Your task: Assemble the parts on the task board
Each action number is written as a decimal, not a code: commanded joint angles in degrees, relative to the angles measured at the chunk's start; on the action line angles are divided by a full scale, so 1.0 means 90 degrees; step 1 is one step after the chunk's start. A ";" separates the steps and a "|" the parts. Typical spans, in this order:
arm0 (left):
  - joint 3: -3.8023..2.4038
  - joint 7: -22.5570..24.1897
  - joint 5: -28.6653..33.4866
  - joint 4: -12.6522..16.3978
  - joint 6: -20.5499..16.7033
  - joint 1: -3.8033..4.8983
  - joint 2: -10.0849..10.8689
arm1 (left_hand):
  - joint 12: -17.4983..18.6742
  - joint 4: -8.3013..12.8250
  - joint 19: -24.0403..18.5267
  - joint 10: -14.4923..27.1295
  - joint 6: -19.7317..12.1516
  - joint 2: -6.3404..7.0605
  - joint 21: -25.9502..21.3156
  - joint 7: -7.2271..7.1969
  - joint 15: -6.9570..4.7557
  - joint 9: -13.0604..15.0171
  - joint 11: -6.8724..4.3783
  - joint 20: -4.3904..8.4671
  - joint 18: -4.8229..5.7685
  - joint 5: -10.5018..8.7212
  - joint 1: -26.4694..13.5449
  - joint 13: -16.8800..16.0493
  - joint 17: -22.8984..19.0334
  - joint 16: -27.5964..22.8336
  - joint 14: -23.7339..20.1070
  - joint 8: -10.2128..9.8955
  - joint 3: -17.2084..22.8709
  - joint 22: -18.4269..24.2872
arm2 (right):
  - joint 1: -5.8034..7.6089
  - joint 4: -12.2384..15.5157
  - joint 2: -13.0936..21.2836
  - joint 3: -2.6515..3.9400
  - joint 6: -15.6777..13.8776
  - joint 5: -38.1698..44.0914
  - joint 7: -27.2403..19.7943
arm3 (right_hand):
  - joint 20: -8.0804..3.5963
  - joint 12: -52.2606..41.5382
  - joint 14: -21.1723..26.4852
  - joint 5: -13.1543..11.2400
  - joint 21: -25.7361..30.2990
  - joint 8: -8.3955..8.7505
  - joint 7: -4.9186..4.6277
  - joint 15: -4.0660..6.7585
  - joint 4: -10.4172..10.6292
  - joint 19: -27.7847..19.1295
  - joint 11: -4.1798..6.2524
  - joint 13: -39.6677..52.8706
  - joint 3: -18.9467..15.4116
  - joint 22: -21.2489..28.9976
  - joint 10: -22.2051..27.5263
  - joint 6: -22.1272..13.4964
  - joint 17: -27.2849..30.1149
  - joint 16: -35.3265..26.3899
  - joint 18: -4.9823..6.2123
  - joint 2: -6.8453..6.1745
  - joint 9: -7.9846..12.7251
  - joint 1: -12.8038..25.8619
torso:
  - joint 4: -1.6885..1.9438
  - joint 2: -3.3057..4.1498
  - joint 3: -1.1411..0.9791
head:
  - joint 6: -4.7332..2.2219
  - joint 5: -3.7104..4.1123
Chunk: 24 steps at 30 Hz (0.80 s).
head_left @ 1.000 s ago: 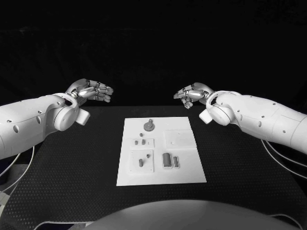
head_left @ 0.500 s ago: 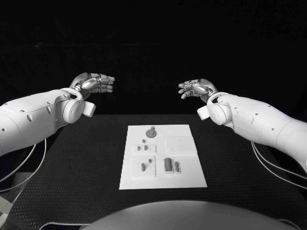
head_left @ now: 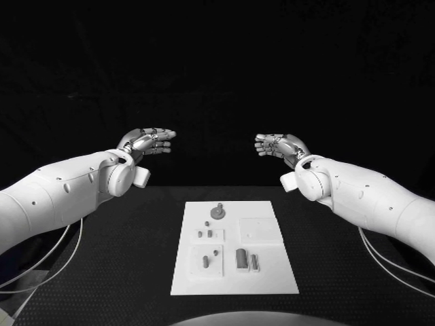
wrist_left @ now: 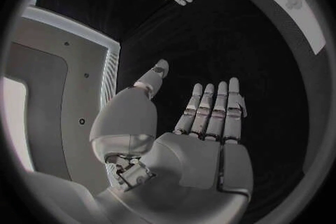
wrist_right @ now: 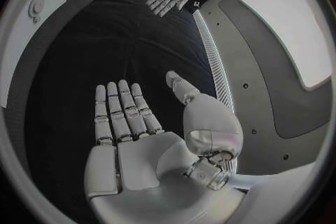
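beneath my view i note a black table (head_left: pixel 110 265) with a finely textured surface, and thin white cables (head_left: pixel 43 261) hanging in loops at both its side edges, against a dark backdrop beyond.

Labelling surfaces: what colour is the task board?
White; the task board shows best in the head view.

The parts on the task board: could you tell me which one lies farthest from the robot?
The round part with a stub, alone at the far end of the task board. The other parts sit in clusters closer to the robot.
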<state>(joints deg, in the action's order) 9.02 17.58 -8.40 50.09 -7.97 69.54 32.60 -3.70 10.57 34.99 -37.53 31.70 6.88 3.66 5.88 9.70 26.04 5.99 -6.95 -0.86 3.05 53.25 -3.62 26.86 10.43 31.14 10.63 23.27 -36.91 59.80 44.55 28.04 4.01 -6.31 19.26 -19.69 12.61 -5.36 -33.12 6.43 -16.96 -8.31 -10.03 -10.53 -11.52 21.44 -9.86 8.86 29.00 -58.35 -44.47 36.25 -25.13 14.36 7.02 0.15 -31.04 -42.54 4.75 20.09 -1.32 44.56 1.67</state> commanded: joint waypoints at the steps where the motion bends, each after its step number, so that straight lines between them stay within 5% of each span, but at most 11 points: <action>1: -0.0011 0.0126 0.0116 -0.0018 -0.0050 -0.0053 -0.0045 | 0.0013 -0.0139 -0.0135 0.0358 -0.0176 0.0061 0.0026 -0.0075 -0.0007 0.0044 -0.0055 -0.0038 0.0096 -0.0011 -0.0026 -0.0008 0.0016 -0.0009 -0.0134 -0.0004 0.0058 0.0026 | -0.0019 0.0065 0.0029 0.0003 0.0100 -0.0206 -0.0136 | 0.0015 0.0056 0.0072 0.0003 0.0048 -0.0012 0.0007 0.0007 0.0017 -0.0111 0.0006 -0.0072 -0.0060 -0.0049 0.0048 -0.0065 0.0032 -0.0037 -0.0098 0.0036 0.0021 0.0055 | -0.0015 -0.0029 -0.0060 | -0.0181 -0.0040; 4: -0.0012 0.0136 0.0116 -0.0035 0.0038 -0.0099 -0.0069 | 0.0006 -0.0176 -0.0156 0.0367 -0.0209 0.0044 0.0031 -0.0077 -0.0005 0.0068 -0.0058 -0.0045 0.0096 -0.0011 -0.0030 -0.0015 0.0029 0.0002 -0.0155 0.0012 0.0061 0.0029 | -0.0022 0.0113 0.0056 0.0003 0.0152 -0.0207 -0.0131 | 0.0017 0.0065 0.0075 0.0004 0.0047 -0.0028 0.0010 0.0013 0.0039 -0.0135 0.0014 -0.0093 -0.0070 -0.0069 0.0041 -0.0066 0.0037 -0.0036 -0.0102 0.0060 0.0026 0.0057 | -0.0023 -0.0037 -0.0095 | -0.0207 -0.0071; 5: -0.0006 0.0013 0.0029 -0.0022 -0.0010 -0.0082 -0.0038 | 0.0411 -0.1174 -0.3887 0.4170 -0.3522 -0.0764 -0.0406 -0.0654 -0.1078 -0.2894 -0.0665 0.0772 0.0096 -0.0339 -0.5917 0.0402 -0.2984 -0.1159 -0.3460 -0.1181 -0.2586 0.4101 | -0.0017 0.0075 0.0041 -0.0001 0.0007 -0.0082 -0.0019 | -0.1401 0.0596 0.3680 -0.0714 0.1885 0.0924 0.1115 0.1170 0.1279 -0.2382 0.1096 -0.0984 -0.3222 0.1902 0.4941 -0.4028 0.2792 -0.1595 -0.0779 -0.0017 0.3448 0.4726 | -0.0009 -0.0020 -0.0043 | -0.0143 -0.0038; 6: -0.0009 0.0016 0.0032 -0.0009 -0.0021 -0.0084 -0.0034 | 0.0411 -0.1174 -0.3887 0.4170 -0.3522 -0.0764 -0.0406 -0.0654 -0.1078 -0.2894 -0.0665 0.0772 0.0096 -0.0339 -0.5917 0.0402 -0.2984 -0.1159 -0.3460 -0.1181 -0.2586 0.4101 | -0.0017 0.0087 0.0045 -0.0002 -0.0004 -0.0087 -0.0022 | -0.1401 0.0596 0.3680 -0.0714 0.1885 0.0924 0.1115 0.1170 0.1279 -0.2382 0.1096 -0.0984 -0.3222 0.1980 0.4941 -0.4028 0.2792 -0.1595 -0.0779 -0.0017 0.3448 0.4726 | -0.0012 -0.0014 -0.0042 | -0.0148 -0.0039; 7: -0.0014 0.0024 0.0037 0.0017 -0.0045 -0.0090 -0.0026 | 0.0411 -0.1174 -0.3887 0.4170 -0.3522 -0.0764 -0.0406 -0.0654 -0.1078 -0.2894 -0.0665 0.0772 0.0096 -0.0339 -0.5917 0.0402 -0.2984 -0.1159 -0.3460 -0.1181 -0.2586 0.4101 | -0.0017 0.0114 0.0055 -0.0004 -0.0026 -0.0098 -0.0028 | -0.1401 0.0596 0.3680 -0.0714 0.1885 0.0924 0.1115 0.1170 0.1279 -0.2382 0.1096 -0.0984 -0.3222 0.6484 0.4941 -0.4028 0.2792 -0.1595 -0.0779 -0.0017 0.3448 0.4726 | -0.0018 0.0000 -0.0040 | -0.0159 -0.0040; 14: -0.0147 0.0203 0.0157 0.0610 -0.0579 -0.0218 0.0158 | 0.0411 -0.1174 -0.3887 0.4170 -0.3522 -0.0764 -0.0406 -0.0654 -0.1078 -0.2894 -0.0665 0.0772 0.0096 -0.0339 -0.5917 0.0402 -0.2984 -0.1159 -0.3460 -0.1181 -0.2586 0.4101 | -0.0010 0.0707 0.0271 -0.0057 -0.0528 -0.0343 -0.0160 | -0.1401 0.0596 0.3680 -0.0714 0.1885 0.0924 0.1115 0.1170 0.1279 -0.2382 0.1096 -0.0984 -0.3222 0.6484 0.4941 -0.4028 0.2792 -0.1595 -0.0779 -0.0017 0.3448 0.4726 | -0.0140 0.0296 0.0005 | -0.0393 -0.0075; 20: -0.0391 0.0533 0.0379 0.1699 -0.1559 -0.0453 0.0496 | 0.0411 -0.1174 -0.3887 0.4170 -0.3522 -0.0764 -0.0406 -0.0654 -0.1078 -0.2894 -0.0665 0.0772 0.0096 -0.0339 -0.5917 0.0402 -0.2984 -0.1159 -0.3460 -0.1181 -0.2586 0.4101 | 0.0002 0.1796 0.0667 -0.0155 -0.1450 -0.0795 -0.0401 | -0.1401 0.0596 0.3680 -0.0714 0.1885 0.0924 0.1115 0.1170 0.1279 -0.2382 0.1096 -0.0984 -0.3222 0.6484 0.4941 -0.4028 0.2792 -0.1595 -0.0779 -0.0017 0.3448 0.4726 | -0.0351 0.0804 0.0082 | -0.0794 -0.0135; 24: -0.0570 0.0774 0.0541 0.2499 -0.2279 -0.0626 0.0744 | 0.0411 -0.1174 -0.3887 0.4170 -0.3522 -0.0764 -0.0406 -0.0654 -0.1078 -0.2894 -0.0665 0.0772 0.0096 -0.0339 -0.5917 0.0402 -0.2984 -0.1159 -0.3460 -0.1181 -0.2586 0.4101 | 0.0012 0.2596 0.0958 -0.0227 -0.2127 -0.1126 -0.0579 | -0.1401 0.0596 0.3680 -0.0714 0.1885 0.0924 0.1115 0.1170 0.1279 -0.2382 0.1096 -0.0984 -0.3222 0.6484 0.4941 -0.4028 0.2792 -0.1595 -0.0779 -0.0017 0.3448 0.4726 | -0.0452 0.1047 0.0119 | -0.0986 -0.0164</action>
<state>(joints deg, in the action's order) 4.05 20.43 -5.93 71.02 -19.88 64.05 38.99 -0.38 0.12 0.69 -0.75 0.67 0.15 0.24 0.12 0.11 0.57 0.09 -0.10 -0.89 0.26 1.16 -0.17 0.59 0.36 0.68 0.34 0.57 -0.77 59.83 66.40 36.34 1.96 -17.60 13.32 -21.73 0.45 -0.42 -1.50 0.42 -0.77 -0.53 -0.32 -0.22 -0.30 1.14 -0.30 0.31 1.34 -3.13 -1.90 1.54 -1.00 0.82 0.80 -0.10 -1.22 -1.90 1.68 27.10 -0.62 36.82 0.34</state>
